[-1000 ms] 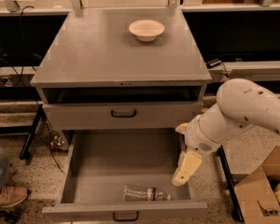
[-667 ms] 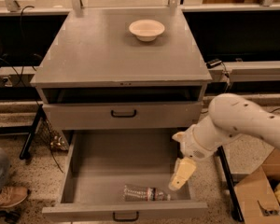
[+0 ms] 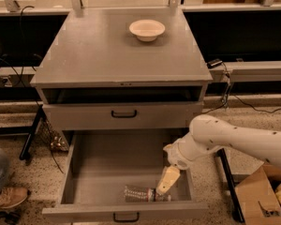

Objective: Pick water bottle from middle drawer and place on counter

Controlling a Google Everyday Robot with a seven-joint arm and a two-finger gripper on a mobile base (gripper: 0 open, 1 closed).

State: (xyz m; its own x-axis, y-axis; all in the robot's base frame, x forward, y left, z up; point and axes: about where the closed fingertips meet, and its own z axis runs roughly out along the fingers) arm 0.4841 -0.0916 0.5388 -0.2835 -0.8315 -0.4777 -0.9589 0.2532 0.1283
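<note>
Currently, gripper: your cream two-finger gripper [image 3: 162,189] hangs low inside the open drawer, at its front right, tilted down and to the left.
grip state: it is released.
water bottle: the small clear ribbed plastic bottle [image 3: 138,194] lies on its side on the drawer floor, close to the front wall. Its right end meets the gripper's tip, and you cannot judge whether they touch.
middle drawer: the wide grey metal drawer [image 3: 107,163] stands pulled out below the closed upper drawer [image 3: 124,115].
counter: the flat matte grey cabinet top [image 3: 98,60] carries a cream bowl [image 3: 147,30] near its back edge.
arm: your white arm [image 3: 234,137] reaches in from the right.
</note>
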